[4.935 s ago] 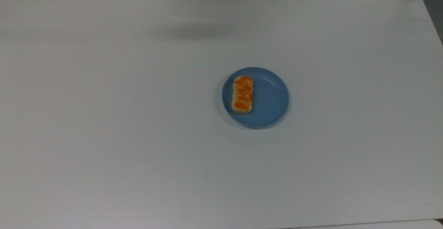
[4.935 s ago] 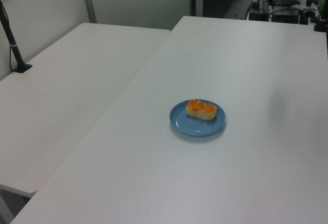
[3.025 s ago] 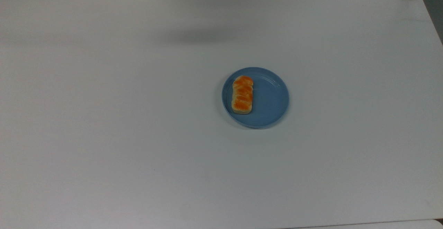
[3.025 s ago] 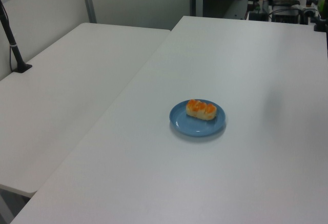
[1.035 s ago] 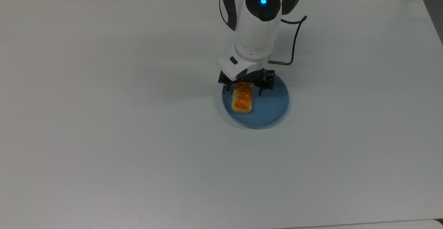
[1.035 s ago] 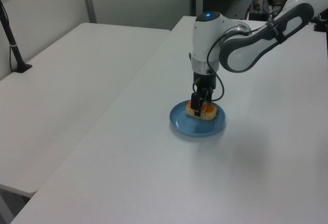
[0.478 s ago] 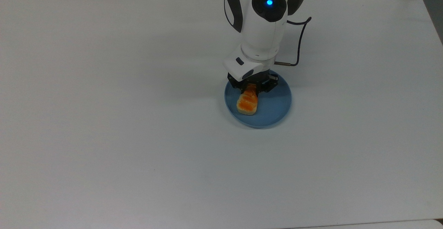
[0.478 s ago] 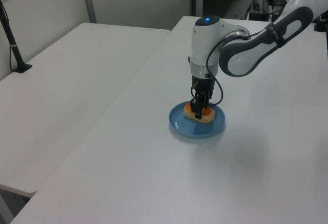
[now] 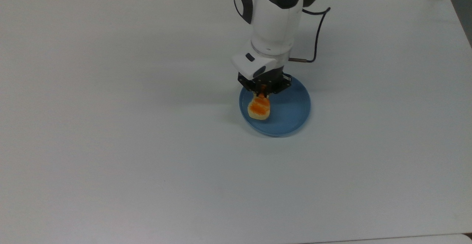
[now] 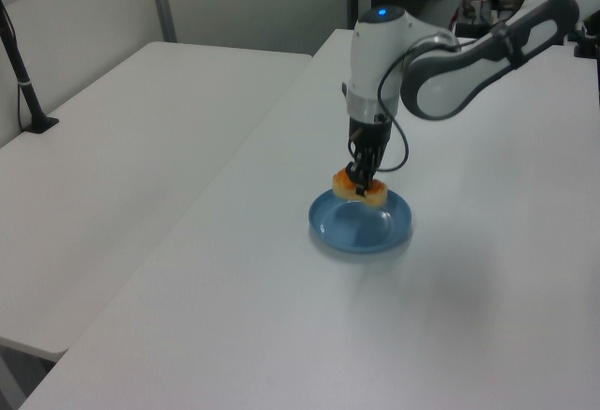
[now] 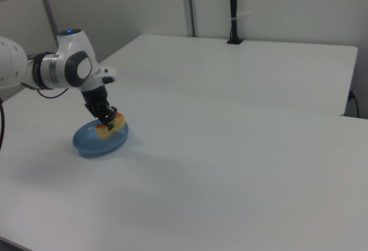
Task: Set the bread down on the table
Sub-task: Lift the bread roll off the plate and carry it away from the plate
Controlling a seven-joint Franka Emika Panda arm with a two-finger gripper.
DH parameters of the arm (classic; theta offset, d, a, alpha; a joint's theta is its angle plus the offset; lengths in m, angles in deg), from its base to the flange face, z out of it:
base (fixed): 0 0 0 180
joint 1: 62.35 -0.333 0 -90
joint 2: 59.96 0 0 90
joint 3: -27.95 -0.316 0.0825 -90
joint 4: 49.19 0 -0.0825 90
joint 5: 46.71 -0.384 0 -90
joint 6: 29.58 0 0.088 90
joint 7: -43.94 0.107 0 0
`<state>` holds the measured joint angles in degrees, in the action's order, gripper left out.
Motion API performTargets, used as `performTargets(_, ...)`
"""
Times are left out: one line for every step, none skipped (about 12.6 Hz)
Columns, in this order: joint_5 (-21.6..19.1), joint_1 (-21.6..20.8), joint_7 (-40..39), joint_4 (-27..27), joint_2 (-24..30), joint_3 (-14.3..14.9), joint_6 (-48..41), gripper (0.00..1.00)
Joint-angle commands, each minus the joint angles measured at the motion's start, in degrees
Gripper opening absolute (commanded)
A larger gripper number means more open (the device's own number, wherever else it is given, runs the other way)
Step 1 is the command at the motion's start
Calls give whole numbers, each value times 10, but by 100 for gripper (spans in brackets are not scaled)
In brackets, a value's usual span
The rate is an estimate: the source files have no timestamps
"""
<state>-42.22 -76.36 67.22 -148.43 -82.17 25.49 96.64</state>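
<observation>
1. We see the table (image 9: pixel 129 144) bare and flat all around the blue plate (image 9: pixel 295 117), so passage is free toward the top view's left, right and bottom.
2. The plate's low rim is the one raised thing on the surface; the bread (image 9: pixel 259 108), pinched in the gripper (image 9: pixel 262 93), hangs clear above it in the left view.
3. The arm and its black cable (image 9: pixel 317 34) fill the space above the plate toward the top view's top edge.
4. A second table (image 10: pixel 131 147) adjoins on the left view's left, with a black post (image 10: pixel 21 72) far off.
</observation>
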Motion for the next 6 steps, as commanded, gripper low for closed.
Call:
performTargets(7, 56, -124, -16, 46, -4, -59, 16)
performTargets(7, 79, -166, -14, 44, -2, -59, 16)
performTargets(8, 103, -205, -14, 43, 0, -59, 16)
performTargets(8, 128, -241, -12, 41, 1, -59, 16)
performTargets(8, 155, -272, -12, 41, 1, -59, 16)
performTargets(8, 179, -297, -12, 42, 1, -59, 16)
